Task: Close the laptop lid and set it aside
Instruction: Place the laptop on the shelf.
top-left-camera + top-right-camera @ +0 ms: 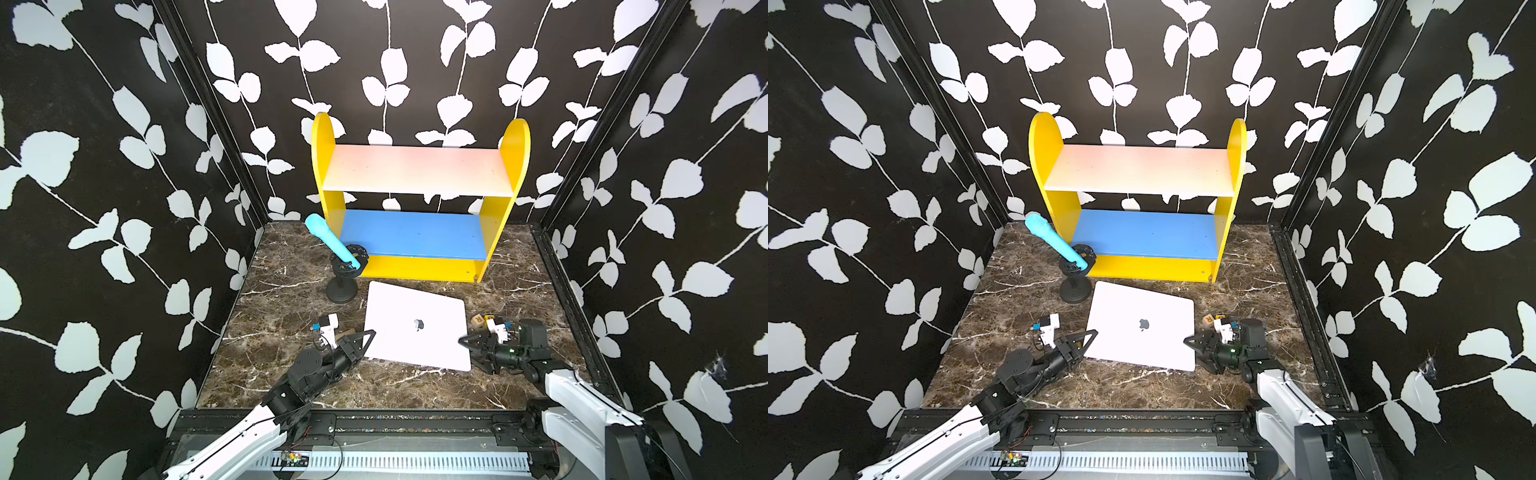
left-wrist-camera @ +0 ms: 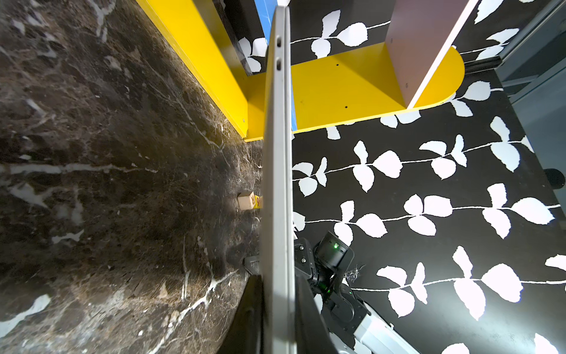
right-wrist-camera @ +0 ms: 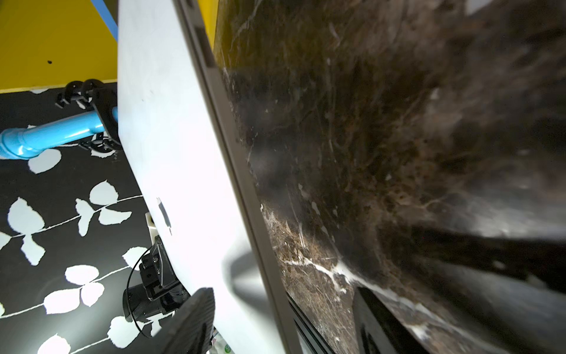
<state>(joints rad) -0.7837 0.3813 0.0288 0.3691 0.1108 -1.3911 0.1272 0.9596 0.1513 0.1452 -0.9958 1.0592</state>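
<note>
The laptop [image 1: 415, 332] [image 1: 1142, 332] is shut and held up off the marble table, and its silver-white lid [image 1: 395, 307] faces up with the dark apple logo in the middle. My left gripper [image 1: 365, 344] [image 1: 1087, 341] [image 2: 278, 315] is shut on the laptop's left edge, with one finger [image 2: 254, 315] below and the other above. At the right edge, my right gripper [image 1: 471, 351] [image 1: 1192, 350] [image 3: 284, 325] stands open. One of its fingers [image 3: 193, 321] hovers over the lid and the other sits well clear of the underside. The laptop's thin side [image 2: 277, 184] [image 3: 232, 153] shows no gap.
A yellow shelf [image 1: 494, 232] [image 1: 1225, 232] with a pale pinkish top board and a blue lower board stands just behind the laptop. A blue microphone [image 1: 328, 241] [image 3: 55, 135] on a black stand sits at the back left. Small wooden blocks [image 1: 478, 320] [image 2: 246, 200] lie by my right gripper.
</note>
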